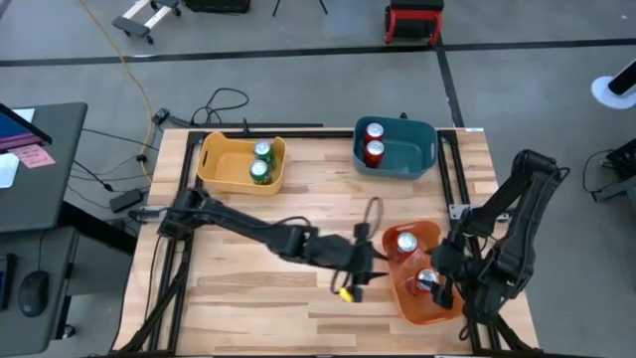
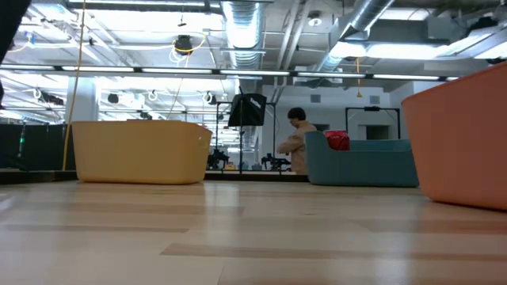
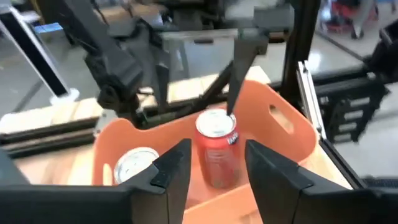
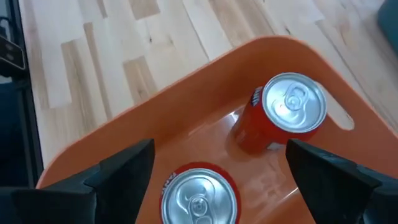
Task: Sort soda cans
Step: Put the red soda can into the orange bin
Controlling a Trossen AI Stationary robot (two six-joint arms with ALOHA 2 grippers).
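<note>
Wooden worktop point(image 1: 248, 308) is occupied by three bins. Orange bin point(image 1: 437, 308): two red cans point(image 1: 406, 243) are held, flanked by the wide-spread right pincer point(image 4: 214, 177); left pincer point(image 3: 214, 171), partly open, is positioned just beside. Teal bin point(image 1: 417, 149): two red cans. Yellow bin point(image 1: 224, 164): two green cans point(image 1: 260, 162).

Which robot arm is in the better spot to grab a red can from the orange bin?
Probably right. The right gripper hangs open directly above a red can inside the orange bin. The left gripper is open too, but sits outside the bin's wall.
</note>
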